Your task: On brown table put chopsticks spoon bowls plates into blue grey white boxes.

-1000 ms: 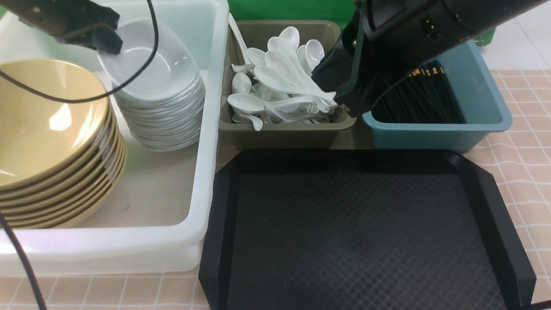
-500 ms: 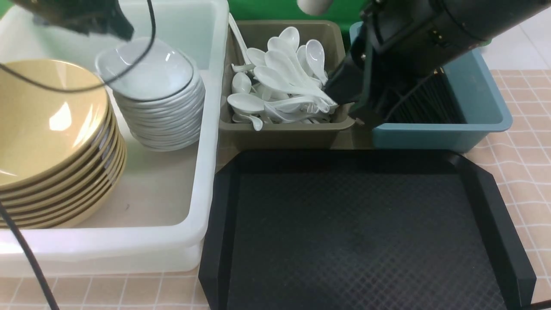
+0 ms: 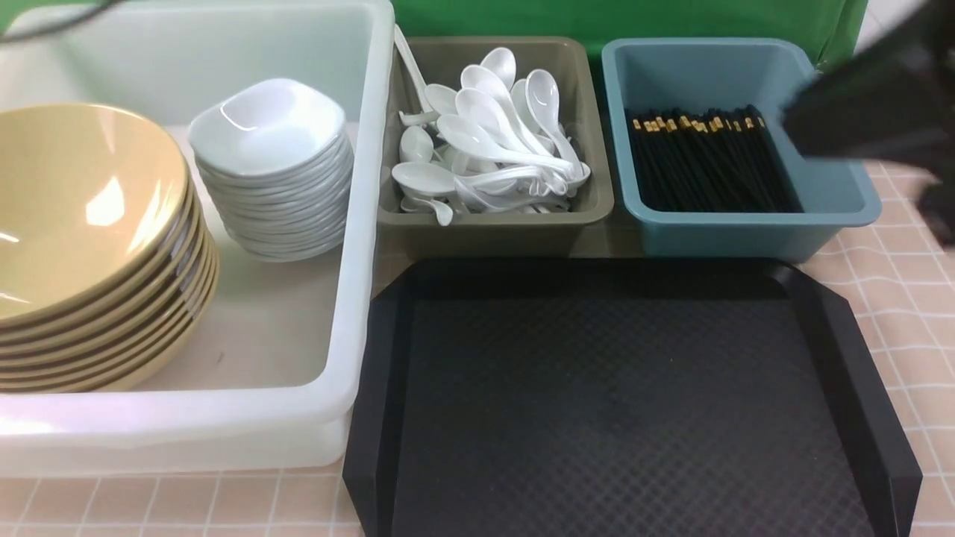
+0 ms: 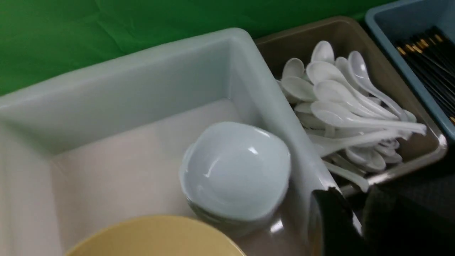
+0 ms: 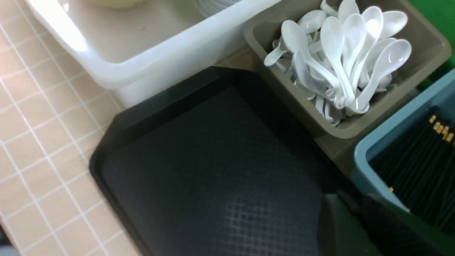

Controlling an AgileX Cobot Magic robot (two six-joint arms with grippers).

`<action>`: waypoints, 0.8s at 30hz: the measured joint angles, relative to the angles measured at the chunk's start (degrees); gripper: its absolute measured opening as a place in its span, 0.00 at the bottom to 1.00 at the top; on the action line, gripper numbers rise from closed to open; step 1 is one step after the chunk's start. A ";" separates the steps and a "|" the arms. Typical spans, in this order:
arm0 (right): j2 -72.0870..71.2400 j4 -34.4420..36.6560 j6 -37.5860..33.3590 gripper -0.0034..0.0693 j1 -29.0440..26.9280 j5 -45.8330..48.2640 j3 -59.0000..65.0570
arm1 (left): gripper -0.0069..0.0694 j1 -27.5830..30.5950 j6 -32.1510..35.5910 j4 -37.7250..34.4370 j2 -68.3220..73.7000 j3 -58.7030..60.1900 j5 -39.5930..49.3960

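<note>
Against the green backdrop (image 3: 597, 19), your right gripper (image 5: 355, 227) showed only as a dark blur, jaw opening unreadable. Beyond, spoons (image 3: 492, 142) filled the grey box (image 3: 492, 233) far centre, chopsticks (image 3: 705, 160) the blue box (image 3: 746, 235) far right, plates (image 3: 272, 171) and bowls (image 3: 89, 224) the white tub (image 3: 224, 429) left. All probably glossy, slippery, breakable: you'd grip rims.

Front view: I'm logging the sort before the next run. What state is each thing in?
bowls: stacked, nested in the white tub.
plates: stacked beside them, same tub.
spoons: piled loosely in the grey box.
chopsticks: lying parallel in the blue box.
black tray: bare.
</note>
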 joint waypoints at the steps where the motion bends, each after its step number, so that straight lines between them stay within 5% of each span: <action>1: -3.11 0.00 0.48 0.23 0.00 -3.04 4.24 | 0.12 -0.52 0.01 0.11 -2.53 3.70 0.00; 16: -27.28 0.00 3.16 0.24 0.04 -29.08 31.01 | 0.09 -1.23 0.76 1.97 -45.99 62.63 -22.86; 24: -28.52 0.00 3.16 0.25 0.04 -33.21 32.11 | 0.09 -1.23 0.76 1.51 -66.42 74.87 -26.78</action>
